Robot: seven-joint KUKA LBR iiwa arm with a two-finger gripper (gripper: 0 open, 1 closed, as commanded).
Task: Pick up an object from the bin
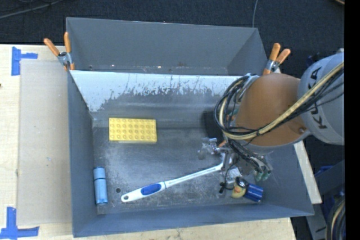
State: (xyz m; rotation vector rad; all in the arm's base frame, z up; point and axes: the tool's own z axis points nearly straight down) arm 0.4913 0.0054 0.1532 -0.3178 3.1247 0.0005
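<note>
Against the left wall of the grey bin (pixel 169 53), close to the front corner, a small blue cylinder (pixel 100 185) is lying lengthwise along the wall on the bin's floor. To its right and farther back, a flat yellow studded building plate (pixel 133 130) is lying on its own, well apart from everything else. Nearer the front, a white toothbrush (pixel 169 182) with a blue grip is stretching slantwise across the floor, its broad blue-and-white end sitting toward the front left and its thin white shaft rising to the right until it is meeting the claw. The claw (pixel 228 171) is hanging low over the front right part of the floor, right at that thin end of the toothbrush. Whether it is apart, together or clamped on the shaft cannot be told, since dark metal parts and cables (pixel 230 109) are crowding it. A dark, rounded thing (pixel 209 120) is lying just behind the claw, half covered by the cables. Just right of the claw, toward the front right corner, a small yellowish piece (pixel 238 191) and a short blue piece (pixel 253 193) are lying side by side. Above them, the arm's orange cover (pixel 270 109) is looming over the bin's right wall.
</note>
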